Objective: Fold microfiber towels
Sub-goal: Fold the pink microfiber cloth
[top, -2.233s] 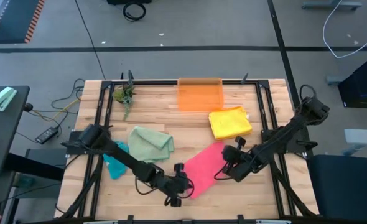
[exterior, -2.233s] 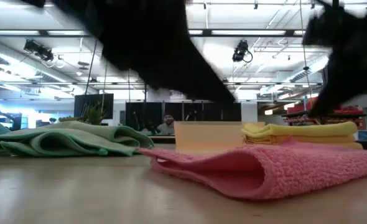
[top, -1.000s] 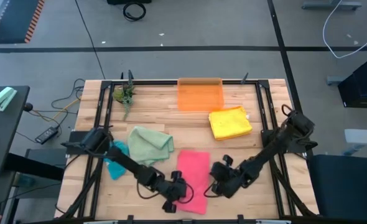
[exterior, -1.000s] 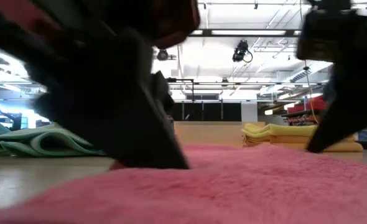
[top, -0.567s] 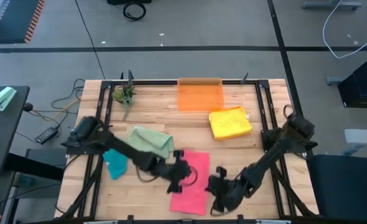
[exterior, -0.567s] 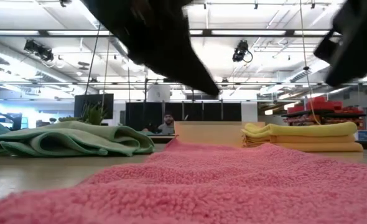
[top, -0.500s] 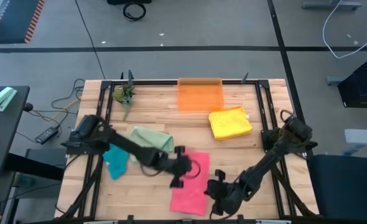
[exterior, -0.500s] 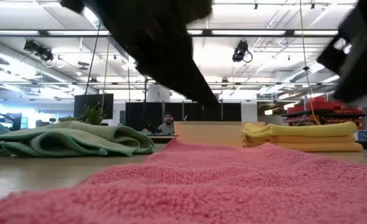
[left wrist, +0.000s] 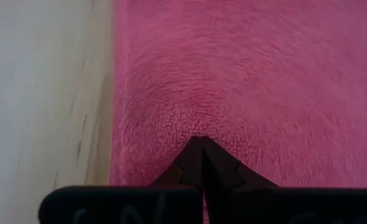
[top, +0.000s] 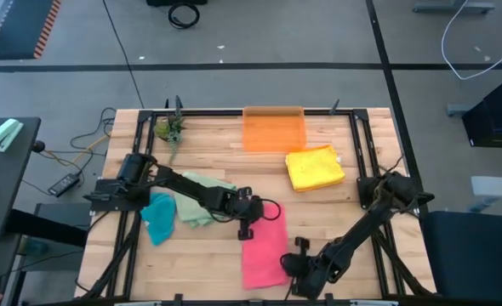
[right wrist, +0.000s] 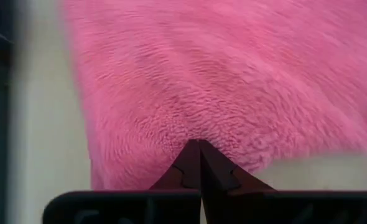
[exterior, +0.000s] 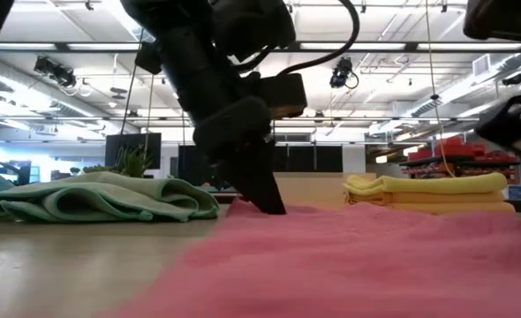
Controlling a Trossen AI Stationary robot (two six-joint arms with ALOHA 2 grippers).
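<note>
**Inspector:** State the position of the work item.

**Assistant:** The pink towel [top: 265,246] lies flat on the wooden table [top: 336,212], toward the front edge and near the middle. In the low view it fills the foreground [exterior: 349,265].

**Inspector:** Left gripper?

**Assistant:** The left gripper [top: 246,228] sits at the towel's far left corner. The left wrist view shows its fingers [left wrist: 202,163] pressed together, tips pinching the pink pile close to the towel's edge. In the low view the tips meet the cloth [exterior: 265,201].

**Inspector:** Right gripper?

**Assistant:** The right gripper [top: 292,265] is at the towel's near right corner. Its fingers [right wrist: 199,165] are likewise closed tight, with pink pile gathered at the tips.

**Inspector:** Remaining towels?

**Assistant:** A sage green towel [top: 198,197] lies loosely bunched on the left, partly under the left arm, with a teal towel [top: 157,217] just beside it nearer the table's left edge. A yellow towel [top: 314,167] lies folded on the right, just in front of the translucent orange bin [top: 273,129] at the back edge. A small green plant [top: 170,132] stands at the back left corner.
</note>
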